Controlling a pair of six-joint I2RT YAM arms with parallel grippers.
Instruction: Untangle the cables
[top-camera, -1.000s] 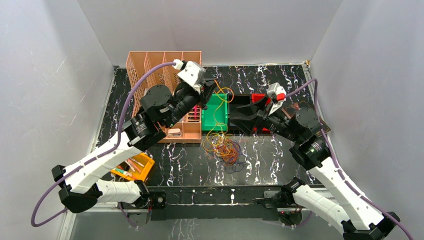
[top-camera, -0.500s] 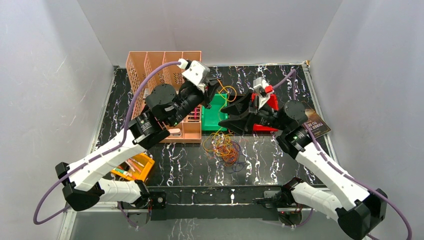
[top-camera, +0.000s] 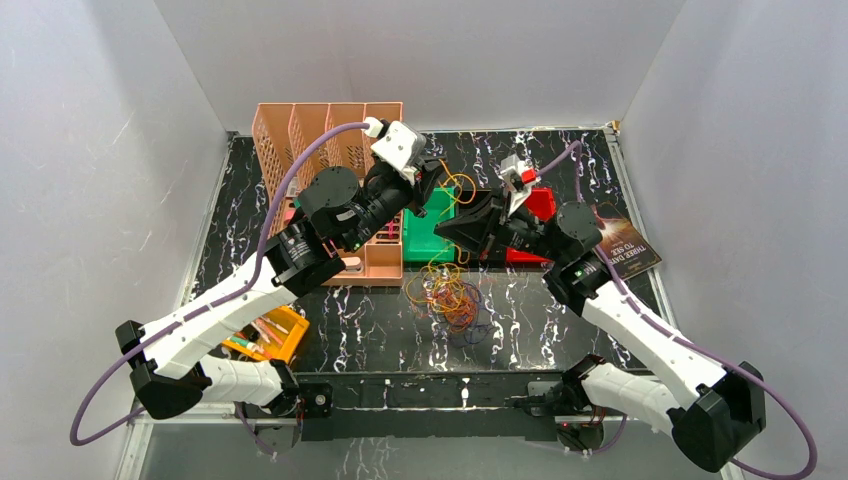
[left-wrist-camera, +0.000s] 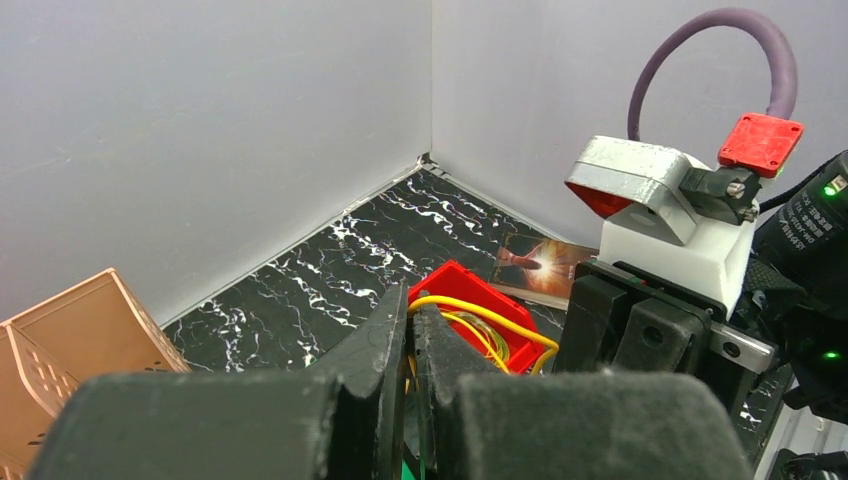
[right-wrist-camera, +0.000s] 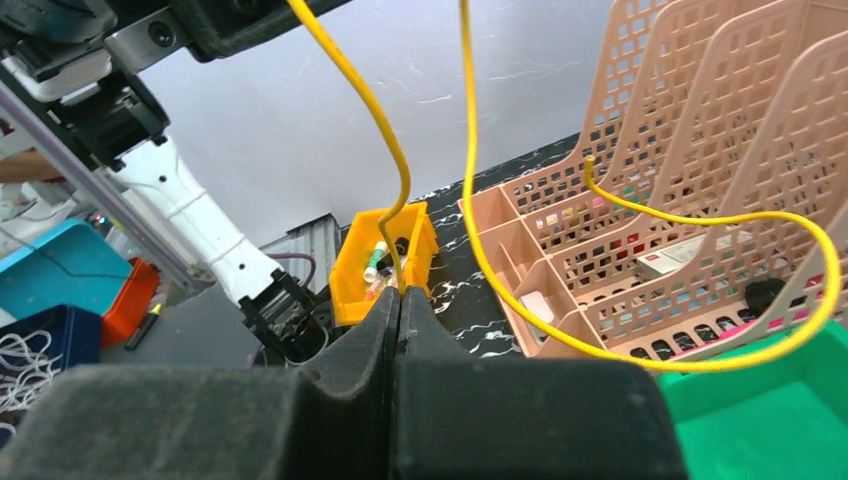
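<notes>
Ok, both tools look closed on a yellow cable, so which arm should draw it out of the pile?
Probably right. The right tool pinches the yellow cable on the side nearer the pile, so it can likely pull slack away. The left tool grips it farther back, close beside the peach rack.

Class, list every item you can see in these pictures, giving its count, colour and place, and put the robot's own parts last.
cable tangle: one pile, too many loops to count, orange, yellow, red and dark, table centre
yellow cable: one, yellow, strung between both grippers
green bin: one, green, behind the tangle
red bin: one, red, right of the green bin
file organiser: one, peach, far left
yellow bin: one, yellow, near left, small items inside
booklet: one, dark, far right
table: one, black marbled
left gripper: one, black, shut on the yellow cable
right gripper: one, black, shut on the yellow cable
</notes>
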